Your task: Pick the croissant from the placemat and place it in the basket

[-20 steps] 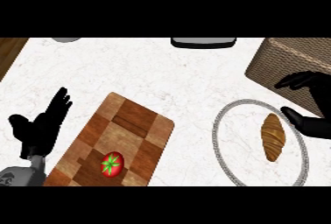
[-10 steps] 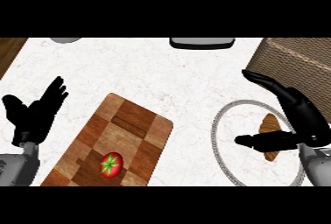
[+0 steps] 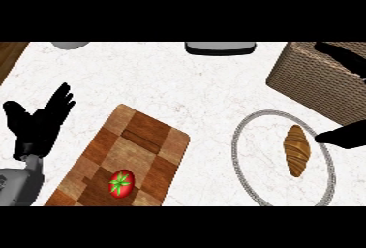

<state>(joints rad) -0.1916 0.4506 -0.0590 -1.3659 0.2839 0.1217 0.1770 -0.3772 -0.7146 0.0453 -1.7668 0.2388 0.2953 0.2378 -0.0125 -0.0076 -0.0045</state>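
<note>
The golden-brown croissant (image 3: 297, 149) lies lengthwise on the round white placemat with a grey rim (image 3: 236, 145), right of centre. Behind it, at the upper right, stands the wicker basket (image 3: 314, 92). My right hand (image 3: 346, 136) comes in from the right edge, open: its thumb points at the croissant's right side without touching it, and its fingers (image 3: 342, 54) spread over the basket's top. Most of that hand is cut off by the view's edge. My left hand (image 3: 39, 121) rests open at the far left, fingers up.
A wooden cutting board (image 3: 136, 145) lies left of centre with a red tomato (image 3: 121, 182) on its near end. A grey object (image 3: 220, 47) and a pale round thing (image 3: 69, 45) sit at the counter's back edge.
My right hand was over the croissant half a second ago; it has drawn back to the right edge, and the whole croissant shows. The croissant and my left hand have barely moved.
</note>
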